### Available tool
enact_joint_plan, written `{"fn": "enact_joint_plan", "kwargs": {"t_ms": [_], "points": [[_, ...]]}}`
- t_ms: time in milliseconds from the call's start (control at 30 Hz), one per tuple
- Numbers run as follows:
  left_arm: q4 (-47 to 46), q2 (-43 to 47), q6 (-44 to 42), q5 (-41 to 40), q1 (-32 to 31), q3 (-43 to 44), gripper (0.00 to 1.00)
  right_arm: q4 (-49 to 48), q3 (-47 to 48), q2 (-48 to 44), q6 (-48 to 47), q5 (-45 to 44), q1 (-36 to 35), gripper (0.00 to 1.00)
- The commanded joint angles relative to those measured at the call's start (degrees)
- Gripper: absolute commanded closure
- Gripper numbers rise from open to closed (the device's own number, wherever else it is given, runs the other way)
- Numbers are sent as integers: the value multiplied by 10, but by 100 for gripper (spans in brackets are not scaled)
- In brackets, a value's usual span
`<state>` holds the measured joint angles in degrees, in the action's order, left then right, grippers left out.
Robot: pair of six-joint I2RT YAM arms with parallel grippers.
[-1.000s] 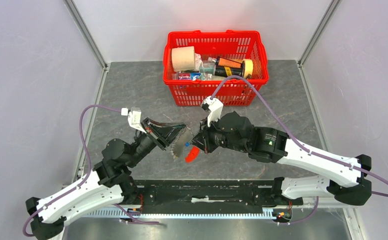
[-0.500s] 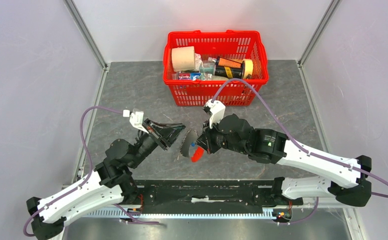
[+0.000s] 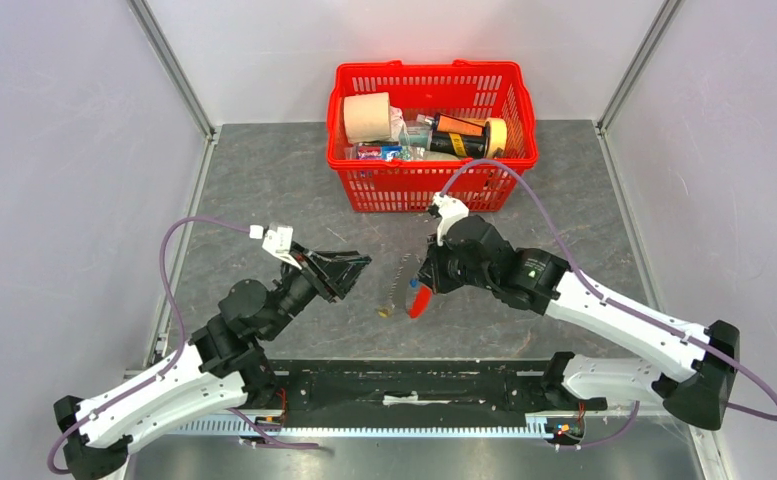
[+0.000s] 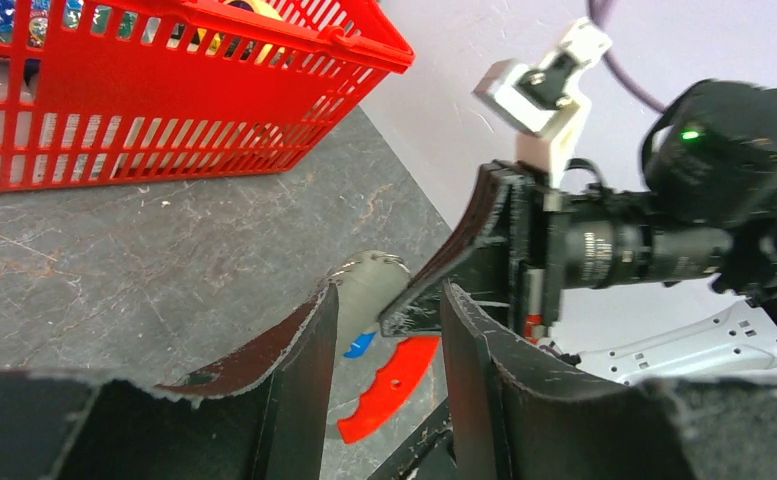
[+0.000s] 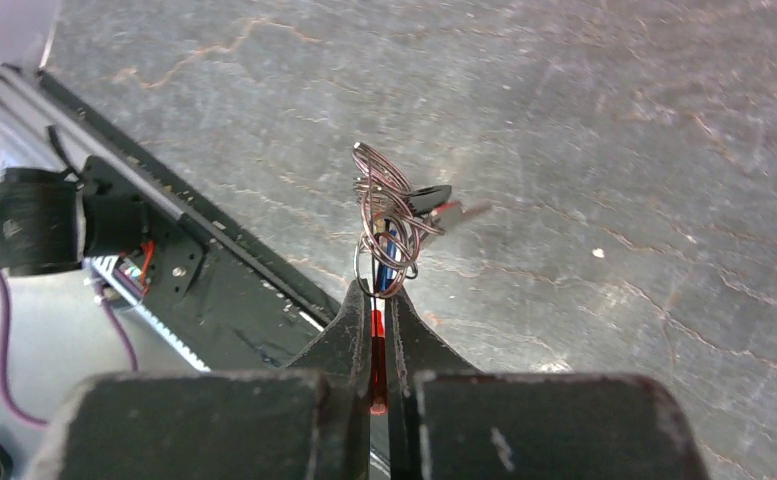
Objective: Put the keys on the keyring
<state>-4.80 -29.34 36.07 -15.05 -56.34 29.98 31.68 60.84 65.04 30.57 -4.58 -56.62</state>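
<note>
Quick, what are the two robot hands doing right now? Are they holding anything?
Left gripper: open, fingers apart, holding nothing.
Right gripper: closed, fingers pinching the keyring.

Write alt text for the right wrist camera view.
The right arm's fingers are shut on a red strap, with a silvery coiled cord and a black-headed key bunched just past their tips. Behind lies the grey table, with a black rail at the left.
</note>
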Motion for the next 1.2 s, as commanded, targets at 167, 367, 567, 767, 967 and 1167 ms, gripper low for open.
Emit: {"fn": "enact_joint_plan", "kwargs": {"t_ms": [167,367,567,767,967,1167], "points": [[11,28,16,-30,1,-12,51,-170,-121,2,82,88,67,100],[15,35,18,-31,1,-15,51,-311,-208,35,169,127,122,100],[23,42,19,-33,1,-16,51,-414,-287,84,229,173,203,100],[28,43,17,-38,1,-18,51,-433,-329,72,238,191,234,82],[30,40,17,-43,1,-20,50,-407,-359,43,237,183,252,53],[39,45,19,-45,1,-19,50,-348,-361,-16,222,158,257,43]]}}
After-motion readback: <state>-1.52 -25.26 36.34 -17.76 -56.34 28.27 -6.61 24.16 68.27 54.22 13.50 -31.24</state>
